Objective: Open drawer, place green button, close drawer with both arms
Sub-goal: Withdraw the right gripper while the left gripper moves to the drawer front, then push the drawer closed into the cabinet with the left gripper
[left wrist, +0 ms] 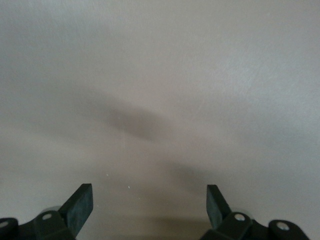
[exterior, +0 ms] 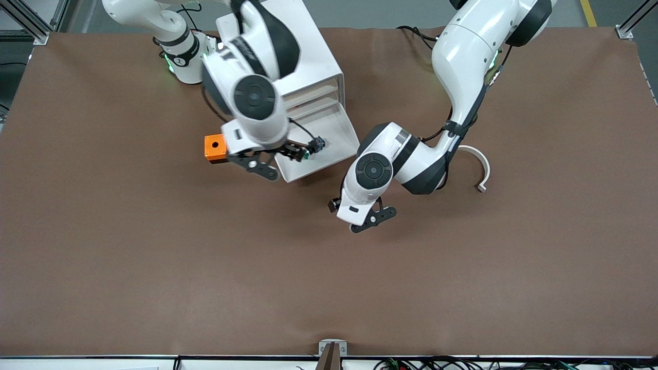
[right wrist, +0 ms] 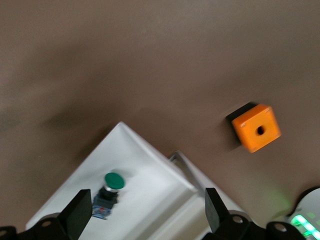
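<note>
The button point(right wrist: 108, 194) is lying inside the open drawer point(exterior: 334, 134), on its side, between the spread fingers point(right wrist: 79, 214) of the right gripper point(exterior: 289, 155) as the right wrist view is showing it, and clear of both fingers. The right gripper is hanging over the drawer's front edge with its fingers wide and holding nothing. The right arm point(exterior: 252, 77) is reaching from its base across the white cabinet point(exterior: 298, 56) and bending down over the drawer. An orange box point(exterior: 215, 148) with a hole in its top is sitting on the counter point(exterior: 154, 246) just beside the drawer, toward the right arm's end. The left gripper point(exterior: 366, 221) is hovering over bare counter, nearer the front camera than the drawer, its fingers point(left wrist: 80, 207) also wide and empty. The left arm point(exterior: 462, 77) is folding at the elbow, with its wrist angling down toward the counter. A white curved piece point(exterior: 480, 167) is lying on the counter beside the left arm. The counter is covered in brown, and grey floor is showing past its edge by the bases.
</note>
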